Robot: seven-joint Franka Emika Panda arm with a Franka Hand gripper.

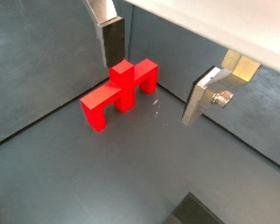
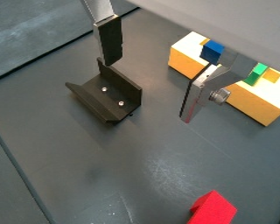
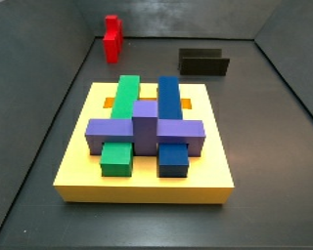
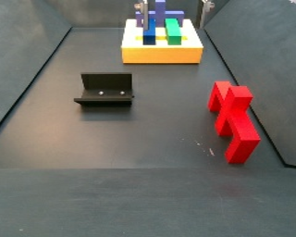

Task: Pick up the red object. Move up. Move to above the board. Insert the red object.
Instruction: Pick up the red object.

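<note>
While gripper hangs above floor with fingers spread apart, gripping nothing: red object lying on dark floor near side wall, untouched. Board well apart from red object, carrying green, blue and purple blocks in both side views. Fixture standing off to one side, apart from both. 2 silver fingers visible in both wrist views.

Bright red object; yellow board with green, blue, purple blocks; silver-fingered gripper, dark pads.
</note>
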